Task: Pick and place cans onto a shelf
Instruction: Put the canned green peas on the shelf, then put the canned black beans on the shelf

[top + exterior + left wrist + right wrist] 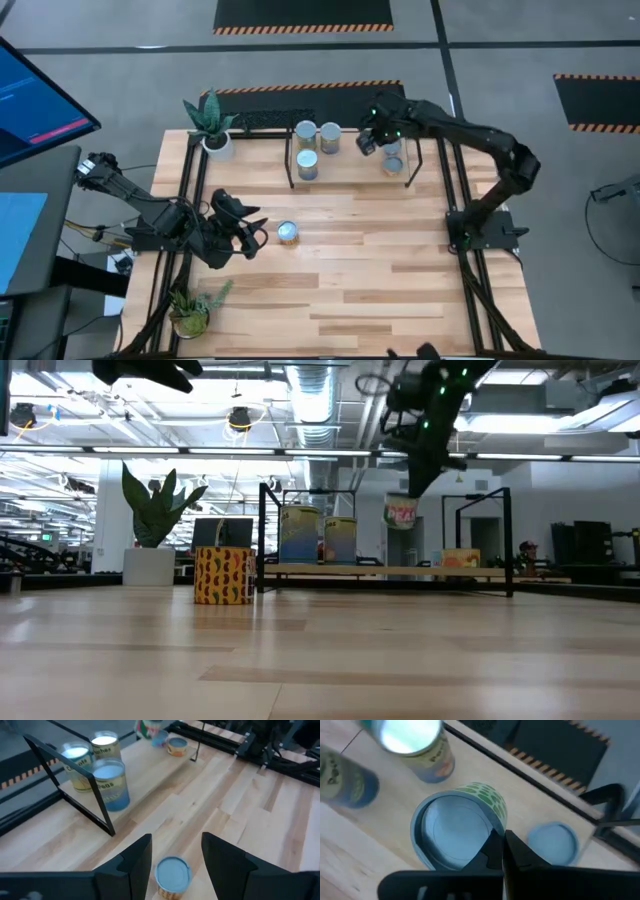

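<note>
The right gripper (405,495), fingers clenched on a green-labelled can (401,512), holds it above the shelf (350,160). The left gripper (176,857), fingers released, hovers over 1 can (172,877) on the desk (380,270).

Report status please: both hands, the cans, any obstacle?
Right hand above shelf, shut on green can. Left hand part open above can on table. Four cans on shelf. No obstacle.
</note>
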### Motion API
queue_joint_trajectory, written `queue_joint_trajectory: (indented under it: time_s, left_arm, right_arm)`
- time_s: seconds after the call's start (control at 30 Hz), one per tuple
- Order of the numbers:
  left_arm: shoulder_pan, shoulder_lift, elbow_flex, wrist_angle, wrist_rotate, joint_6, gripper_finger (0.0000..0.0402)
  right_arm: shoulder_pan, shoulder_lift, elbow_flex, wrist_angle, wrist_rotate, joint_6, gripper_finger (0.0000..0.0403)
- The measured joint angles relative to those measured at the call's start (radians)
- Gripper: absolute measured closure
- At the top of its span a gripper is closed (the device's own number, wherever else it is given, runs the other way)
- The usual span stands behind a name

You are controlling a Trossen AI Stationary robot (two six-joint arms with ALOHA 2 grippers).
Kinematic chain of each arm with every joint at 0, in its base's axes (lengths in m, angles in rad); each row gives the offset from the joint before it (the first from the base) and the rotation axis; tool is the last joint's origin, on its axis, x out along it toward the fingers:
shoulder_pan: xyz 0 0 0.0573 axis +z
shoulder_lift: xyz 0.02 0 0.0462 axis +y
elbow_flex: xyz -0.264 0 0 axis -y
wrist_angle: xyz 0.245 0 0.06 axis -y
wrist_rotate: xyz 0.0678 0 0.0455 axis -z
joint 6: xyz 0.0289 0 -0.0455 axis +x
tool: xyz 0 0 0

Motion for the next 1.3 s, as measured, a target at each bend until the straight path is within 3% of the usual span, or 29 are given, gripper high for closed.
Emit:
queue_joint_trajectory:
  time_s: [0.17,0.53,0.8,0.93,1.3]
  left_arm:
    - [0.000,0.000,0.000,0.000,-0.047,-0.001,0.0239]
    - [0.000,0.000,0.000,0.000,-0.051,-0.001,0.0239]
    - [0.000,0.000,0.000,0.000,-0.045,-0.001,0.0239]
    - [0.000,0.000,0.000,0.000,-0.025,-0.006,0.0239]
    - [0.000,0.000,0.000,0.000,-0.011,-0.016,0.0239]
  right_arm:
    - [-0.070,0.081,-0.001,0.015,-0.076,-0.023,0.0400]
    - [-0.086,0.241,0.078,0.022,-0.081,-0.095,0.0398]
    - [-0.094,0.327,0.160,0.009,-0.077,-0.097,0.0341]
    - [-0.096,0.350,0.162,-0.005,-0.075,-0.098,0.0330]
    - [-0.103,0.324,0.160,-0.021,0.058,-0.149,0.0329]
